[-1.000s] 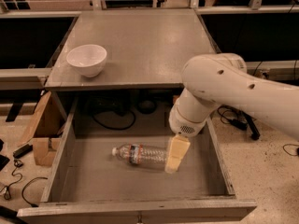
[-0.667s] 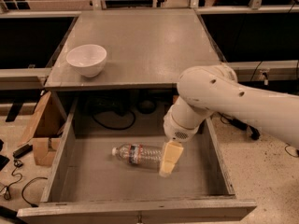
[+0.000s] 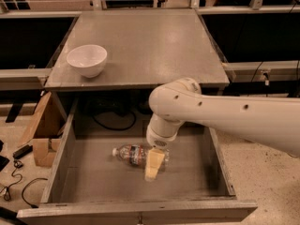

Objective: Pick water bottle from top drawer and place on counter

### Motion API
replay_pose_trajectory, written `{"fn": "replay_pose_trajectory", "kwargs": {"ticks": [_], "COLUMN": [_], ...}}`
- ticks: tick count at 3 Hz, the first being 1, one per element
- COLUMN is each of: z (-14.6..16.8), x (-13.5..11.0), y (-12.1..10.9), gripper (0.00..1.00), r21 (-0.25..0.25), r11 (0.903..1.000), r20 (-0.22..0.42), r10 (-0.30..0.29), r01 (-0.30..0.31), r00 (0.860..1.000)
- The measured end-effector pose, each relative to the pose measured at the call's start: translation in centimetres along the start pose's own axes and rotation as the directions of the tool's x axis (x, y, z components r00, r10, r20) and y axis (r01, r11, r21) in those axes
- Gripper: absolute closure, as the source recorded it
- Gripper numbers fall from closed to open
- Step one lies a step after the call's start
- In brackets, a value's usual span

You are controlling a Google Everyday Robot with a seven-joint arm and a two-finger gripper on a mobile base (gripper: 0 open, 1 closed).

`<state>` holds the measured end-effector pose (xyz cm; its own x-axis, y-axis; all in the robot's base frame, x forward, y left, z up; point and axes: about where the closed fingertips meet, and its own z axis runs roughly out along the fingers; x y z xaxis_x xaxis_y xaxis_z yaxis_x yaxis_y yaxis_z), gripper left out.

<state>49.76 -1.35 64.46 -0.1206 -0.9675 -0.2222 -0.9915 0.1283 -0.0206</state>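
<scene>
The water bottle (image 3: 133, 154) lies on its side on the floor of the open top drawer (image 3: 93, 182), white cap pointing left. My gripper (image 3: 153, 165) hangs from the white arm down into the drawer, its yellowish fingers over the bottle's right end. The grey counter (image 3: 154, 46) lies above and behind the drawer.
A white bowl (image 3: 87, 60) stands on the counter's front left. Black cables (image 3: 112, 118) lie at the drawer's back. A cardboard box (image 3: 40, 130) and loose cords (image 3: 14, 182) are on the floor to the left. The drawer walls surround the bottle.
The arm has swung left and lower into the drawer, bringing the gripper from the bottle's right side onto its right end. The bottle has not moved.
</scene>
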Motion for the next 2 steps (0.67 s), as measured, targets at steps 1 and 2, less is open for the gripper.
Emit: {"fn": "replay_pose_trajectory", "kwargs": {"ticks": [1, 2], "z": [2.2, 3.4], "x": [-1.2, -2.4], "y": [-0.4, -0.3], "gripper": [0.00, 0.00], "r21": [0.005, 0.013], "r11": [0.9999, 0.9999], "r20": [-0.044, -0.069], "r10": [0.009, 0.008], "r01": [-0.009, -0.007], "r00": [0.999, 0.998]}}
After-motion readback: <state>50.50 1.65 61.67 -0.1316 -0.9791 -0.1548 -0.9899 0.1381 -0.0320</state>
